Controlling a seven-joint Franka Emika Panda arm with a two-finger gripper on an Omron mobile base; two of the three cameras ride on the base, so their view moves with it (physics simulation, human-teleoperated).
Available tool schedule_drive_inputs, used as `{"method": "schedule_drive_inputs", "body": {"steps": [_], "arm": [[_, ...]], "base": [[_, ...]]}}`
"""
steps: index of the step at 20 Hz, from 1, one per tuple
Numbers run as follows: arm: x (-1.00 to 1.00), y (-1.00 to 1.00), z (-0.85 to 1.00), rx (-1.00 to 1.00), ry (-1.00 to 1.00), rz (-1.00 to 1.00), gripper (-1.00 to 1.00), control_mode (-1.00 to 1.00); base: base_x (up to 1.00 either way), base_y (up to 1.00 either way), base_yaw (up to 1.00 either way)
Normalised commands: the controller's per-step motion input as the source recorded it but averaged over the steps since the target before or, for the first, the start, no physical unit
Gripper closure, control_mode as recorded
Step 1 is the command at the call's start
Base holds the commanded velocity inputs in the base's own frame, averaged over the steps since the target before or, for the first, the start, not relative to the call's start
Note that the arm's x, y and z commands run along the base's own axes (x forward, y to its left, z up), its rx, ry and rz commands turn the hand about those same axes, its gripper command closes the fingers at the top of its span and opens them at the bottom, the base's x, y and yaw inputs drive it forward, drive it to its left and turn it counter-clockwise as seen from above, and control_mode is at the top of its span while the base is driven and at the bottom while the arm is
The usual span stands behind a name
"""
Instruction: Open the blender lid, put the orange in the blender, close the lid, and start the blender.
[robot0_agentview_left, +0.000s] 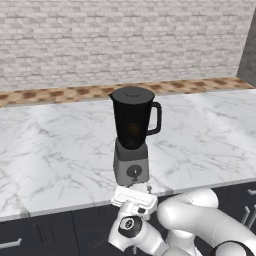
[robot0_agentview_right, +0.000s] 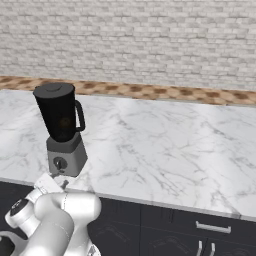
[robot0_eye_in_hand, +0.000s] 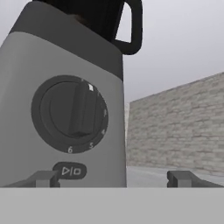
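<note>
Blender (robot0_agentview_left: 132, 135) stands lidded on the desk (robot0_agentview_left: 60, 150), its dial (robot0_eye_in_hand: 70, 114) straight ahead of the spread, empty claw (robot0_eye_in_hand: 116, 178), start button (robot0_eye_in_hand: 70, 170) just left of centre.

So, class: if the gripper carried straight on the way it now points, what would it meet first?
Most likely the grey base of the blender. The gripper faces it, its left fingertip at the left end of the play/pause button under the dial, its right fingertip past the base's edge. How much gap remains is unclear.
</note>
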Motion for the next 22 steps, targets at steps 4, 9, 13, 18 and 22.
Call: {"method": "schedule_drive_inputs", "body": {"steps": [4, 9, 13, 18, 22], "arm": [[-0.03, -0.27, 0.0, 0.0, -0.15, 0.02, -1.0, -1.0], [0.0, -0.34, 0.0, 0.0, -0.09, 0.03, -1.0, -1.0], [0.12, -0.31, -0.01, 0.0, -0.07, 0.03, -1.0, -1.0], [0.33, -0.28, 0.0, 0.0, -0.08, 0.07, -1.0, -1.0], [0.56, -0.15, 0.0, 0.0, -0.07, 0.12, -1.0, -1.0]], "base": [[0.0, 0.0, 0.0], [0.0, 0.0, 0.0], [0.0, 0.0, 0.0], [0.0, 0.0, 0.0], [0.0, 0.0, 0.0]]}}
